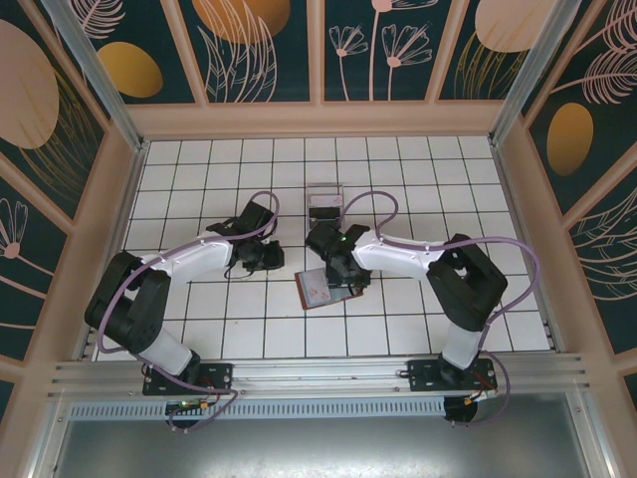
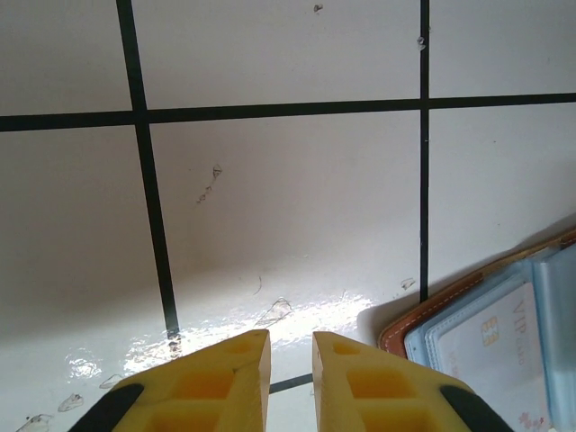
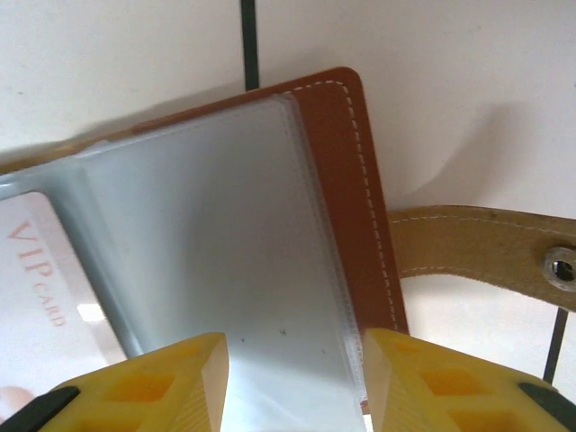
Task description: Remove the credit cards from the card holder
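Brown card holder [image 3: 355,180] under right claw [image 3: 294,360]

Tiles [image 1: 199,329]: glossy white, black grid lines.
Walls [image 1: 269,50]: dark teal, with orange and peach ovals and pale line-drawn flowers and leaves. Framing is peach.
Wallet [image 3: 360,180]: brown leather, cream stitching along the edge.
Tab [image 3: 468,247]: lighter tan, silver snap.
Sleeves [image 3: 234,234]: translucent grey-blue.
Card [image 3: 36,297]: white shading to pale pink, pinkish "VIP CARD" lettering. Left wrist view adds a gold chip.
Left fingers [image 2: 220,382], right fingers [image 3: 153,387]: yellow, black at the base.
Arms [image 1: 199,254]: white links, black joints.
Rail [image 1: 318,373]: silver-grey.
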Available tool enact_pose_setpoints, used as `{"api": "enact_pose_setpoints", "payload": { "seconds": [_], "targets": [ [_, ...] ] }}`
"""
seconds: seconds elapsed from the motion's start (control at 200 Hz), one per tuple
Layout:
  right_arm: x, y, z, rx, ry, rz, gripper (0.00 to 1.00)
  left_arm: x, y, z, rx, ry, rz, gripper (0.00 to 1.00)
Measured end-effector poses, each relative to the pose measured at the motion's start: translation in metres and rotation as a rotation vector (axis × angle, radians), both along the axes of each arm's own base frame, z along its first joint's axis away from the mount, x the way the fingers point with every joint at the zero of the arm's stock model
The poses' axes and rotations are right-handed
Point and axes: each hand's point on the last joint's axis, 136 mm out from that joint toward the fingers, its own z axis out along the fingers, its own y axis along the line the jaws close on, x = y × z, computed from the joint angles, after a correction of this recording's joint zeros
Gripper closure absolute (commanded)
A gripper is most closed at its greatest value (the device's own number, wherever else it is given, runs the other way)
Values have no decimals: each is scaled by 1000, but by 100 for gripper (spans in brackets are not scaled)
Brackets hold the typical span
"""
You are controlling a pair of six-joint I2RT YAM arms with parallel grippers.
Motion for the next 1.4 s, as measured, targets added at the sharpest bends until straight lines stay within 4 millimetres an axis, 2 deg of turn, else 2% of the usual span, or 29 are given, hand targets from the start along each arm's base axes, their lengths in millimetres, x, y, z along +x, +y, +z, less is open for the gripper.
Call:
{"api": "enact_pose_setpoints", "payload": {
  "seconds": [0.35, 0.576, 0.986, 1.246, 1.396],
  "targets": [
    [-3, -13, -13, 11, 26, -15, 42, -4, -5, 0, -2, 3, -11, 79],
    [-5, -11, -16, 67, 38, -15, 42, -3, -7, 1, -5, 0, -11, 78],
    [-20, 3, -15, 175, 82, -28, 51, -6, -12, 2, -8, 2, -25, 78],
    [-25, 10, -9, 209, 87, -48, 58, -18, -31, -3, -17, 27, -82, 78],
    [-26, 11, -4, 227, 84, -59, 55, -29, -42, -9, -27, 62, -109, 78]
  ]
}}
